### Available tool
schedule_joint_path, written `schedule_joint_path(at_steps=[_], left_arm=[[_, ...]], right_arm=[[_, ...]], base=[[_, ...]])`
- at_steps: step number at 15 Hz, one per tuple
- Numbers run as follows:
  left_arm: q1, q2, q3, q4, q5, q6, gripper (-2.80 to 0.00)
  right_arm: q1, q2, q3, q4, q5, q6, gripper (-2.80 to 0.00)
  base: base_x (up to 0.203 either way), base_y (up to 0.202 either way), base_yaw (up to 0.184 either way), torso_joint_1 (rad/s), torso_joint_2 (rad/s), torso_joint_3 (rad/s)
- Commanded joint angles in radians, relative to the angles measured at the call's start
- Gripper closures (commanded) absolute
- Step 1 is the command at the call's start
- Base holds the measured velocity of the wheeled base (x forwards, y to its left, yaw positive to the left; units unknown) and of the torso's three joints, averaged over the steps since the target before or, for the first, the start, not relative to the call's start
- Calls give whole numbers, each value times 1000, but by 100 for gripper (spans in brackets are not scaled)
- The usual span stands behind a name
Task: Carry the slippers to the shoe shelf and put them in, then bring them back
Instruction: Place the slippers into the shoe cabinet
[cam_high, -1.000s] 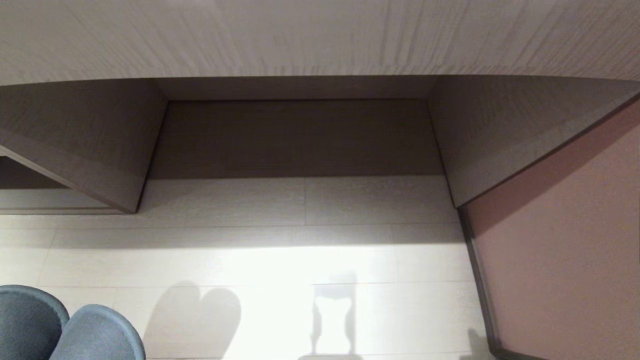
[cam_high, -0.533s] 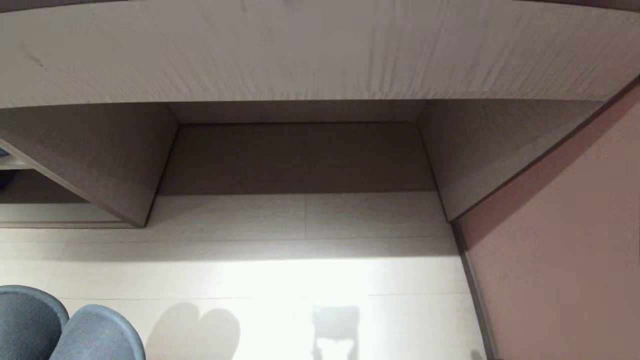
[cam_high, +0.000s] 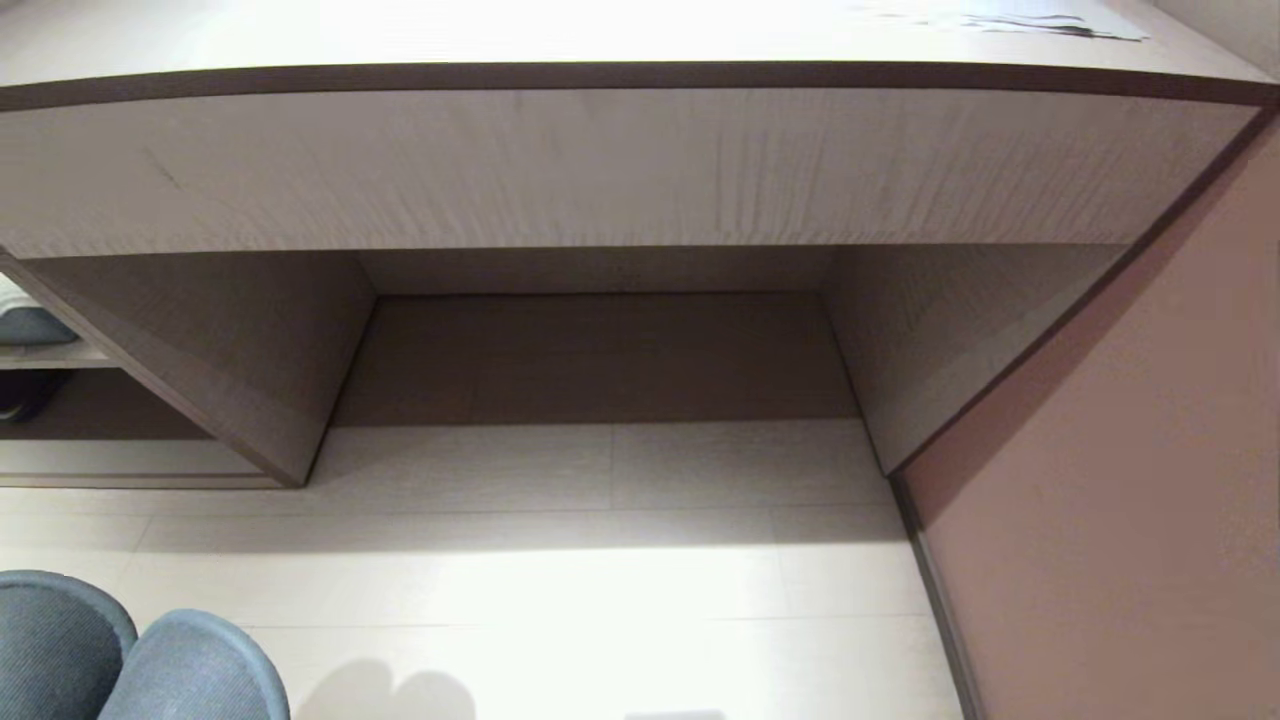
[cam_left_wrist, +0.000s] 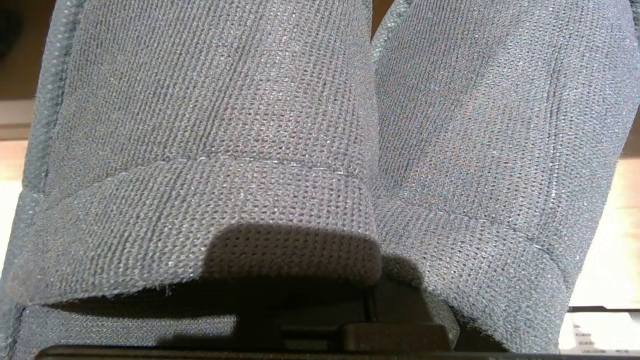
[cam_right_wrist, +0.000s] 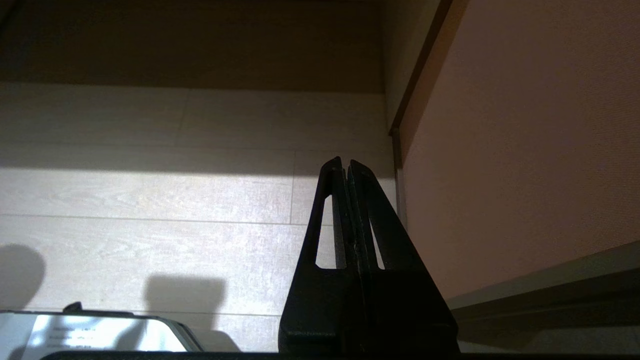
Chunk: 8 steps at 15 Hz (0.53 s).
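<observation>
The two slippers (cam_high: 190, 665) are grey knitted fabric, and their rounded toes poke into the bottom left corner of the head view. They fill the left wrist view side by side (cam_left_wrist: 210, 150). My left gripper (cam_left_wrist: 370, 300) is shut on the slippers at their openings, its fingers mostly buried under the fabric. The shoe shelf (cam_high: 110, 415) shows only at the far left edge, a low cubby under a blue cushion (cam_high: 30, 325). My right gripper (cam_right_wrist: 346, 165) is shut and empty, pointing down at the floor beside the wall.
Straight ahead is the wide desk kneehole (cam_high: 600, 350) under a wood-grain desk front (cam_high: 600, 170), with papers (cam_high: 1000, 20) on the desk top. A pinkish wall (cam_high: 1120, 450) closes the right side. A dark object (cam_high: 25, 395) lies inside the cubby.
The head camera has tilted upward: the desk front and kneehole slid down the picture and the desk top came into view. The slippers stay in the left gripper.
</observation>
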Motion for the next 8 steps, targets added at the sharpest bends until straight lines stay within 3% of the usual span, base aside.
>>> schedule_joint_path(at_steps=[1,8], left_arm=[[0,2,1,-1,0,0,0],[0,1,0,-1,0,0,0]], right_arm=[[0,-1,0,0,0,0,0],[0,-1,0,0,0,0,0]], base=[[0,0,0,-7,6,207],[0,0,0,2,2,203]])
